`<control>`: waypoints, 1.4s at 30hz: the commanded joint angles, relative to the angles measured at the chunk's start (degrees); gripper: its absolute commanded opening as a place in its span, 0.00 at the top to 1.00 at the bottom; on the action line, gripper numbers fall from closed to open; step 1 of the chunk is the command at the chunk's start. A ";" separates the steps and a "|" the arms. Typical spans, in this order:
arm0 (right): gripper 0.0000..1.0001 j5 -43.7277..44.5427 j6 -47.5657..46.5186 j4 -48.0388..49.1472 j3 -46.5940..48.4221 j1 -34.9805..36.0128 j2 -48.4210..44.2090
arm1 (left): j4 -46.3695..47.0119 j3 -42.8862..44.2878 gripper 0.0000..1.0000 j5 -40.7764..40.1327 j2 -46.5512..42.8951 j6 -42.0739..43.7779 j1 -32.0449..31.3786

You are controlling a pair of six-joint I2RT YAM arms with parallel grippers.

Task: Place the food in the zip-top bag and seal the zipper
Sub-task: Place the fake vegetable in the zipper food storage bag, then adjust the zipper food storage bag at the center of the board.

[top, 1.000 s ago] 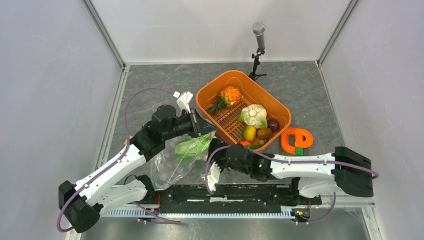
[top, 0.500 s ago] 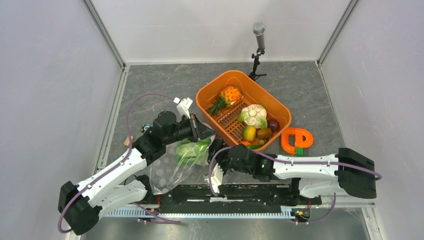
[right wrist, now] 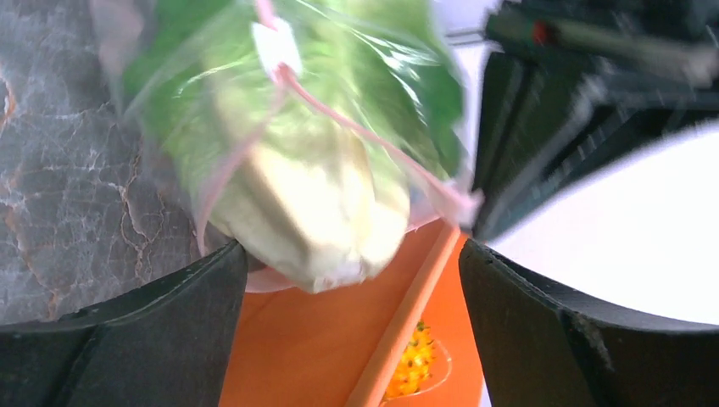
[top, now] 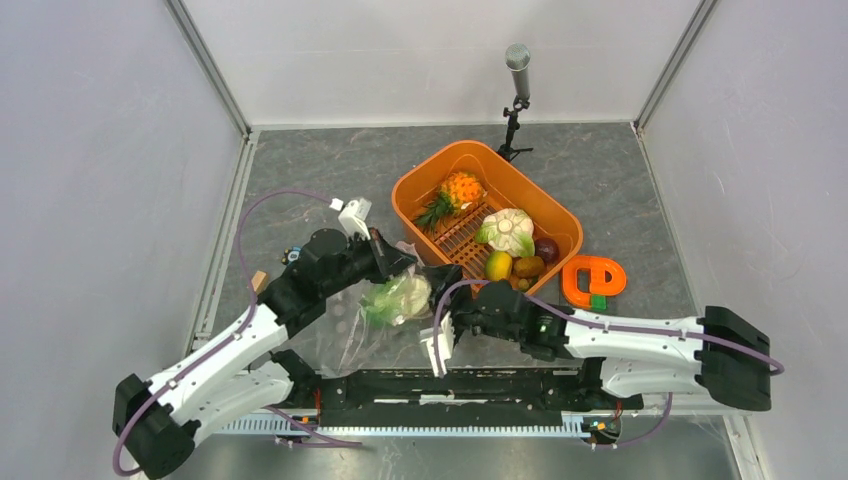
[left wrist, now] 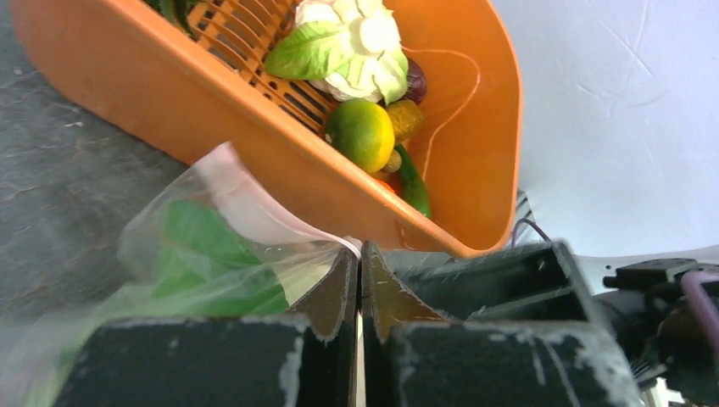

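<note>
The clear zip-top bag [top: 352,330] hangs from my left gripper [top: 395,262], which is shut on the pinkish zipper strip [left wrist: 254,203] at the bag's mouth. The green-white cabbage [top: 398,297] lies inside the bag, also seen in the left wrist view [left wrist: 195,246] and the right wrist view [right wrist: 314,195]. My right gripper [top: 447,287] is open, its fingers wide apart just below the bagged cabbage and beside the basket wall. The pineapple [top: 460,188], cauliflower [top: 508,230], mango [top: 498,266], purple fruit [top: 546,249] and small pieces lie in the orange basket [top: 402,190].
An orange ring toy [top: 592,280] lies right of the basket. A microphone on a stand [top: 517,60] is at the back. Grey walls enclose the table on three sides. The basket wall [right wrist: 322,348] is close in front of the right gripper.
My left gripper has lowered the bag's mouth a little. The cabbage has rolled and shows its pale side. My right gripper has opened wide at the bag.
</note>
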 commanded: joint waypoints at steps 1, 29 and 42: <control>0.08 -5.18 13.56 9.49 -2.39 -2.64 -4.95 | -2.60 -2.08 0.98 -6.93 -4.85 3.84 -0.11; 0.52 3.21 91.02 10.90 -2.44 -4.35 -1.96 | -13.93 -1.73 0.98 -19.82 -18.72 5.72 -0.11; 0.57 12.70 97.17 14.85 4.24 -1.99 11.89 | -19.35 -1.47 0.98 -26.18 -27.99 4.25 -0.11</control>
